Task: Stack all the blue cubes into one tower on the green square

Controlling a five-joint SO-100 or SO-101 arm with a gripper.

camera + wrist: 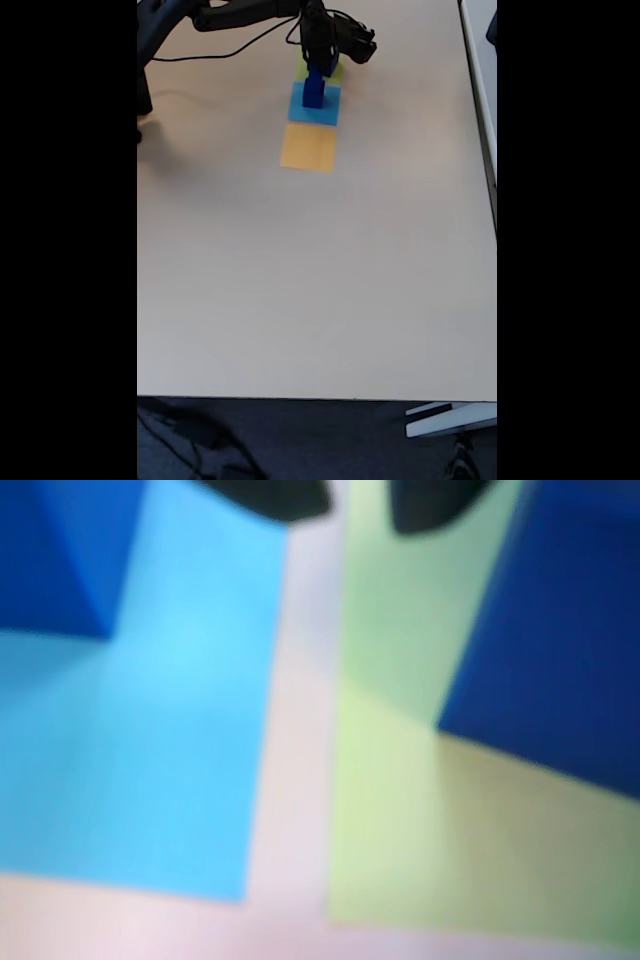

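Note:
The wrist view is blurred. One dark blue cube (560, 630) stands on the green square (420, 810) at the right. Another blue cube (60, 550) stands on the flat light-blue square (170, 740) at the upper left. My gripper (355, 505) comes in from the top edge, and its two dark fingertips stand apart with nothing between them, above the strip of table between the two squares. In the fixed view the gripper (322, 58) hangs over the green square (334, 72), right behind a dark blue cube (314, 90) on the light-blue square (313, 110). The arm hides most of the green square there.
An orange flat square (308, 147) lies just in front of the light-blue one. The beige table (320, 280) stretches wide towards the near edge. A black cable (235, 45) runs from the arm's base at the top left. A white edge (480, 60) borders the table on the right.

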